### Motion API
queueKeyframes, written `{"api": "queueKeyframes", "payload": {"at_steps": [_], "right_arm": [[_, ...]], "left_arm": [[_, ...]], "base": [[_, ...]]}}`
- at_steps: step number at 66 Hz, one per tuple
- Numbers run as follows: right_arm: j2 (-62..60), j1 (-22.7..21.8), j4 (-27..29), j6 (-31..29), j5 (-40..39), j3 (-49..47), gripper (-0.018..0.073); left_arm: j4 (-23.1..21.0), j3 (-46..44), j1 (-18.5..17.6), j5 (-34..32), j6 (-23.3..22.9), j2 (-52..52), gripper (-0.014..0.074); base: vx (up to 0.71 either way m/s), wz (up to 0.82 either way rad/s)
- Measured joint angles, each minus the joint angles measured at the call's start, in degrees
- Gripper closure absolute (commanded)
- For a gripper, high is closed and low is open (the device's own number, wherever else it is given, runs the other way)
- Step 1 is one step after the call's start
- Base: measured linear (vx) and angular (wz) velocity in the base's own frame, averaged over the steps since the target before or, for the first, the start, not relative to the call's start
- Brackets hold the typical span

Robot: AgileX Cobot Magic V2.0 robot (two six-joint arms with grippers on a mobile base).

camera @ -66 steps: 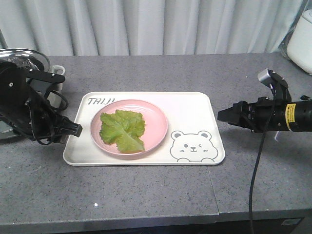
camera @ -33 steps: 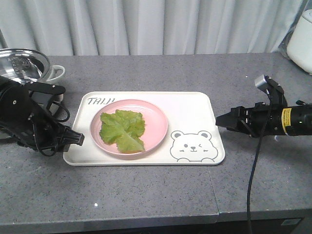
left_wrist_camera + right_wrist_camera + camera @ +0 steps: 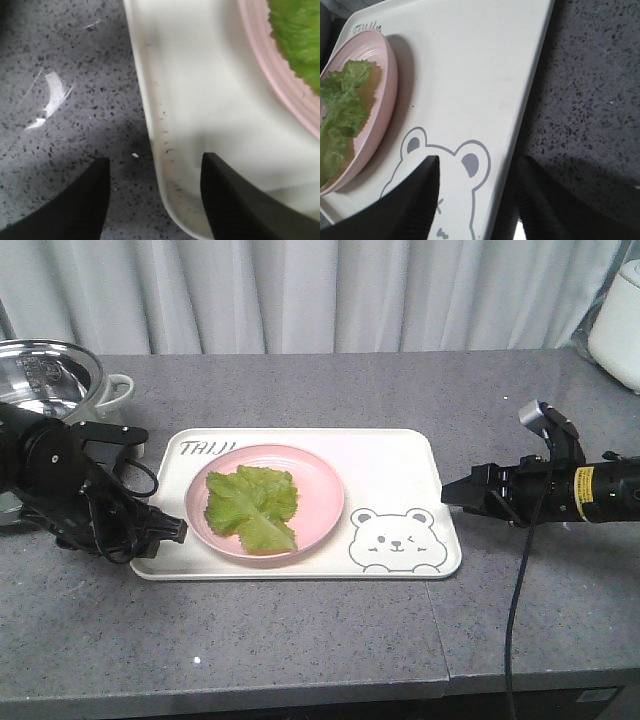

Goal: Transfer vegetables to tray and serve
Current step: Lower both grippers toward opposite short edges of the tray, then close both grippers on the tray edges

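Note:
The vegetables, a green lettuce leaf, lie on a round pink plate that stands on the cream tray with the bear drawing. My left gripper is open at the tray's front left corner. In the left wrist view the gripper has one finger over the counter and one over the tray, straddling its rim. My right gripper is open at the tray's right edge. In the right wrist view this gripper straddles the rim of the tray beside the bear, with the leaf at far left.
A steel pot stands at the back left behind my left arm. A white appliance sits at the back right corner. The grey counter's front edge runs below the tray, with a seam at front right.
My left gripper has dropped and slid right to the tray's front left corner. My right gripper has lowered at the tray's right rim. Tray, plate and leaf stayed put.

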Motion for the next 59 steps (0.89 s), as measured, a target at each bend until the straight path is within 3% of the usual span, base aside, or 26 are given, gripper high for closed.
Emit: {"api": "queueKeyframes", "payload": {"at_steps": [59], "right_arm": [[4.94, 0.0, 1.8, 0.12, -3.69, -0.62, 0.0218]], "left_arm": [[-0.34, -0.35, 0.0, -4.32, -0.12, 2.64, 0.0202]], "base": [[0.0, 0.0]]}}
